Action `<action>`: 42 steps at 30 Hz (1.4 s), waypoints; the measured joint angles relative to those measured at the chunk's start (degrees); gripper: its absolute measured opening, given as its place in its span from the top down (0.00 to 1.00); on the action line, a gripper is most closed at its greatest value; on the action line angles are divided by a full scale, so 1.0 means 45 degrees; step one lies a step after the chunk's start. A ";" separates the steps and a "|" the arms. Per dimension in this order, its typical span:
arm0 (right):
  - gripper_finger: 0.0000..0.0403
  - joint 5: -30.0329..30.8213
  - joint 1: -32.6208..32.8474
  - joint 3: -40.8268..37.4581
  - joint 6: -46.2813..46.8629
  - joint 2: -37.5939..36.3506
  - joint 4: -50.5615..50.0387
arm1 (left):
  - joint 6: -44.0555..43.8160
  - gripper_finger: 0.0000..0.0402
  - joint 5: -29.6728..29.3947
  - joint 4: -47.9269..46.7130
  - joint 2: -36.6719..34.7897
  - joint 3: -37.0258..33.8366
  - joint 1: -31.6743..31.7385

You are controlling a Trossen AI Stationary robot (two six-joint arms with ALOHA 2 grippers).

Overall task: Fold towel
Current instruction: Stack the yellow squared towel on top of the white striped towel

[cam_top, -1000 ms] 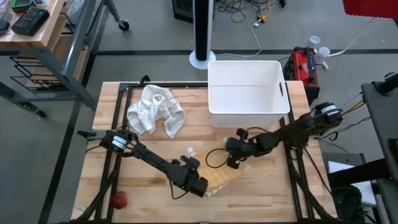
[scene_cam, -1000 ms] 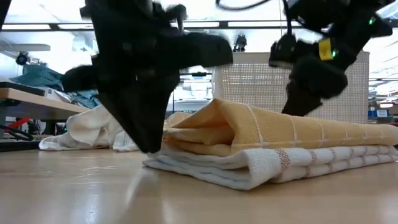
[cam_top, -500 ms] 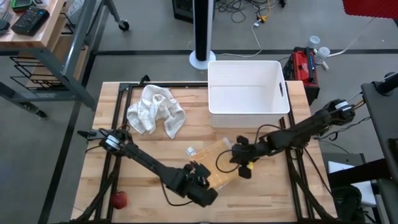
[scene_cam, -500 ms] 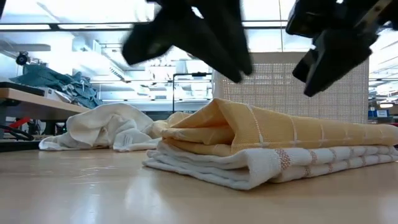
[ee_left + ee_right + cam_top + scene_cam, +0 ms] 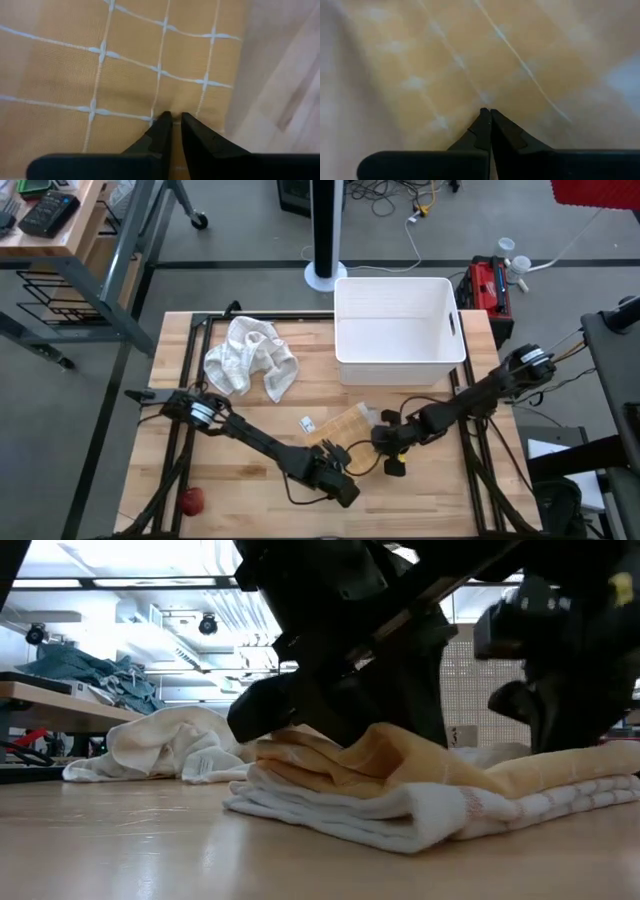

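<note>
Wooden bench (image 5: 250,415), bare around folded yellow towel (image 5: 345,425) at near centre. Left gripper (image 5: 172,119) and right gripper (image 5: 486,114) clenched on top of it. White bin (image 5: 398,325) far, crumpled white towel (image 5: 250,358) far left.

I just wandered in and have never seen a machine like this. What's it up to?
Two dark robot arms are working on an orange checked towel lying on a folded white towel near the front of the wooden table. The left gripper and right gripper both press down on the orange cloth, jaws pinched together. A crumpled white towel and a white plastic bin sit behind.
</note>
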 joint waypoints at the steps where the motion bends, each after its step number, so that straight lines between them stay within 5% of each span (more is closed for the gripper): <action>1: 1.00 0.0067 -0.0083 0.0000 0.0008 0.0218 -0.0201 | -0.0108 0.91 0.0084 0.0078 0.0072 0.0017 -0.0008; 23: 1.00 0.0969 -0.0678 -0.0039 0.0221 0.0633 -0.1075 | -0.2457 0.91 0.0781 -0.1184 -0.0368 0.0103 -0.1837; 34: 1.00 0.0730 -0.0669 -0.0107 0.0214 -0.0938 -0.0974 | -0.0797 0.91 -0.5071 -0.1455 -0.1291 0.0250 -0.1154; 42: 1.00 0.2074 -0.0664 0.0062 0.0030 -0.1276 -0.0271 | -0.0091 0.91 -0.2994 -0.1896 -0.0897 -0.0678 0.0166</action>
